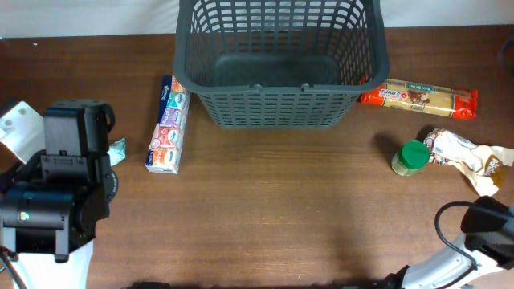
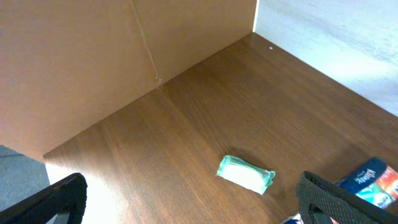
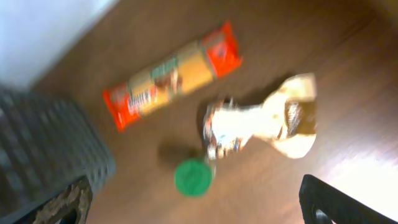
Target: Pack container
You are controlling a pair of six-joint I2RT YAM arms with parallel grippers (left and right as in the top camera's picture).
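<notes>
- L gripper (image 2: 189,193) is hovering at table's 8 o'clock, fingers spread wide, holding nothing.
- Small green-white pkt (image 2: 245,173) is lying at its 3 o'clock, apart from the fingers.
- Tissue multipack (image 1: 169,124) is lying just beside container's 9 o'clock side.
- Container (image 1: 277,104) is standing upright at table's 12 o'clock.
- Pasta pkt (image 1: 418,98) is lying w/ one end against container's 3 o'clock side.
- Green-lidded jar (image 1: 411,156) is standing at pasta's 6 o'clock; crumpled bag (image 1: 470,152) is lying against jar's 3 o'clock.
- R gripper (image 3: 198,202) is hanging at table's 4 o'clock, fingers wide apart, holding nothing.
</notes>
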